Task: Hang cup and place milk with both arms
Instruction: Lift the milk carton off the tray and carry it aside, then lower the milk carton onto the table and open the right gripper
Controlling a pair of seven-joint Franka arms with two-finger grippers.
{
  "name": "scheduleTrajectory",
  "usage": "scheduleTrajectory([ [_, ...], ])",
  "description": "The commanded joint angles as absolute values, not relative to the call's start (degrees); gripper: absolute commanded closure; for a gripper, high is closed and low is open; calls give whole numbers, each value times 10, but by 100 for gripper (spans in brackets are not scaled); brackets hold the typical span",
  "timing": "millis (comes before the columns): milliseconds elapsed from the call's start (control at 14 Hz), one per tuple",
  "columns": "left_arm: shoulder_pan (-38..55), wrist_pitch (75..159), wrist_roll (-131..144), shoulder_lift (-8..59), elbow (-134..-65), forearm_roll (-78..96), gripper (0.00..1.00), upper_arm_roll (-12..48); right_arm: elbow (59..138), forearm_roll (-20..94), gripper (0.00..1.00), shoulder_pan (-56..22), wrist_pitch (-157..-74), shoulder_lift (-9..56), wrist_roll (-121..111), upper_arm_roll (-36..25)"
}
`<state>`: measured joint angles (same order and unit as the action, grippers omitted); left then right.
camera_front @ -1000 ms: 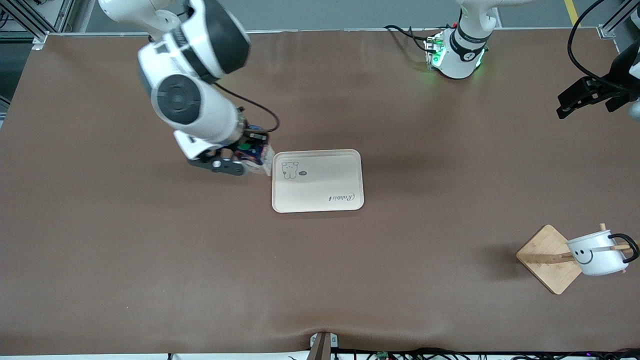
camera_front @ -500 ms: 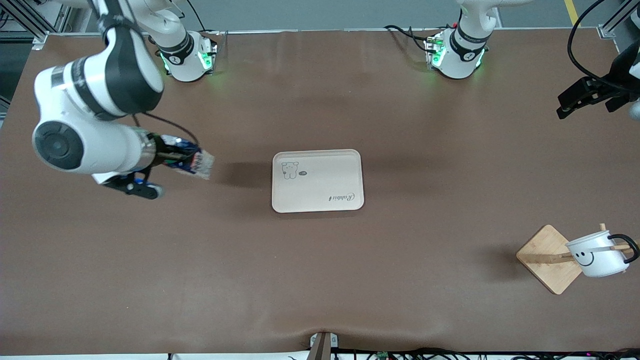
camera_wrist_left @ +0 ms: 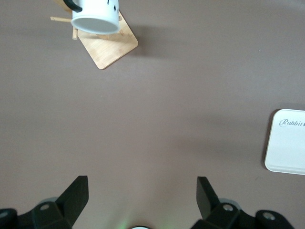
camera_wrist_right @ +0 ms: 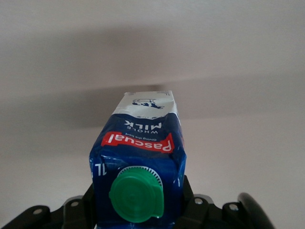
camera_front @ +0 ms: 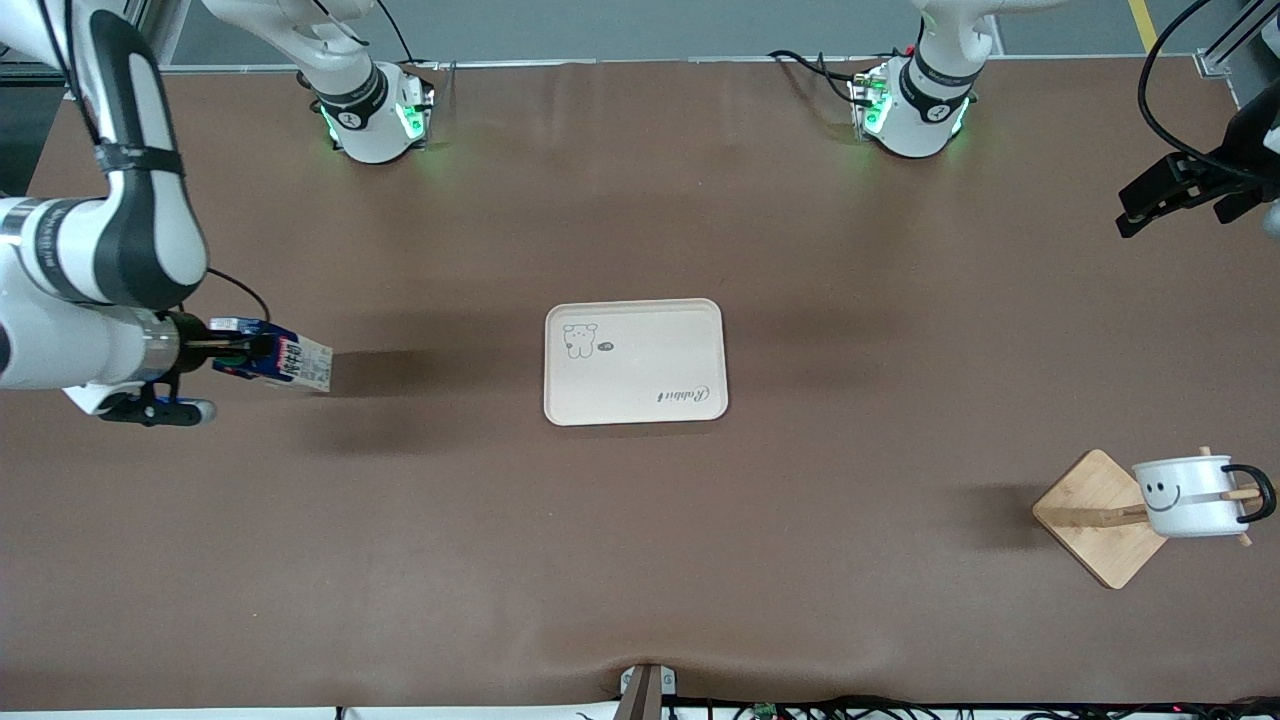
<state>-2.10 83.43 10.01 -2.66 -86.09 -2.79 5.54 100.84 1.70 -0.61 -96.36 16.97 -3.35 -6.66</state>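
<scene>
Half done: the cup (camera_front: 1190,497) hangs by its handle on the wooden rack (camera_front: 1098,516) at my left arm's end of the table, my left gripper (camera_wrist_left: 142,196) spread wide and empty, waiting high above. The milk (camera_front: 272,361) remains clamped, tipped sideways, in my right gripper (camera_front: 205,355), over bare table at my right arm's end; a second ago it was beside the tray (camera_front: 635,362), and it is yet to be placed.

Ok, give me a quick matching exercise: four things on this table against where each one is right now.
1. cup
2. milk
3. tray
4. left end effector

a. mid-table, nothing on it
b. open, over bare table
c. hung on the wooden rack
d. held in the right end effector

Pairs: 1-c, 2-d, 3-a, 4-b
</scene>
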Motion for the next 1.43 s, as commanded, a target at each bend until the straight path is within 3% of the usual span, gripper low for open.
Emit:
scheduleTrajectory([
  [0,-23,839,105,-36,-865,-19,0,54,1052,7,100,0,-982,139,-53,-67],
  [1000,-20,837,113,-39,-867,-24,0,57,1156,12,100,8,-1066,107,-60,-91],
  [1071,-20,837,113,-39,-867,-24,0,57,1154,13,71,8,-1066,108,-59,-91],
  [1143,-21,837,113,-39,-867,-24,0,57,1151,14,30,9,-1066,110,-59,-91],
  [1214,-22,837,113,-39,-867,-24,0,57,1149,15,0,11,-1065,112,-58,-91],
  [1357,-22,837,113,-39,-867,-25,0,55,1140,14,0,9,-1058,113,-59,-91],
])
